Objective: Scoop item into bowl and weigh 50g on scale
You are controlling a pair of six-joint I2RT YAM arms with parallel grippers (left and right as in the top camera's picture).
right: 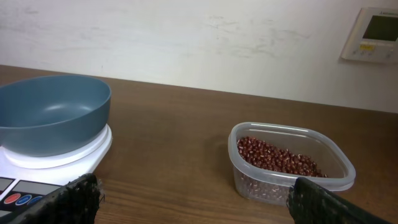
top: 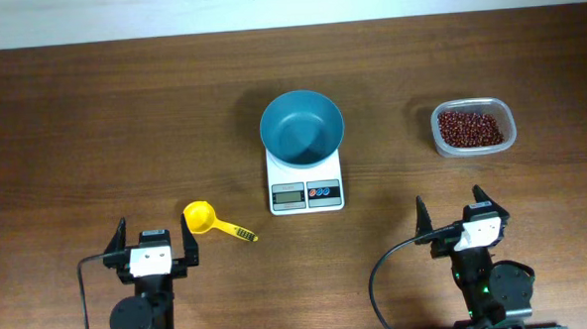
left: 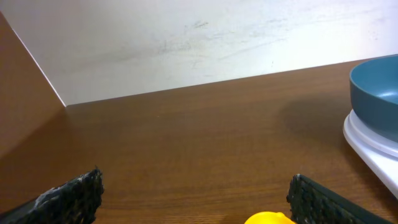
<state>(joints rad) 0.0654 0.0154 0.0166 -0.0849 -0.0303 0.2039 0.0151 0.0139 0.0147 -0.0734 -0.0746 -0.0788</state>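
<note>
Left gripper (top: 154, 230), right gripper (top: 451, 207): both spread wide, empty. Beans (top: 471, 128) sat in clear tub (top: 472, 102), well right of empty bowl (top: 302, 126) on scale (top: 306, 192). Risks: slipped pinch on flat-lying yellow scoop (top: 217, 224); beans spilled in transit; weight overshot.

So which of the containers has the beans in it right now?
The clear plastic tub at the right; the teal bowl on the scale is empty.
</note>
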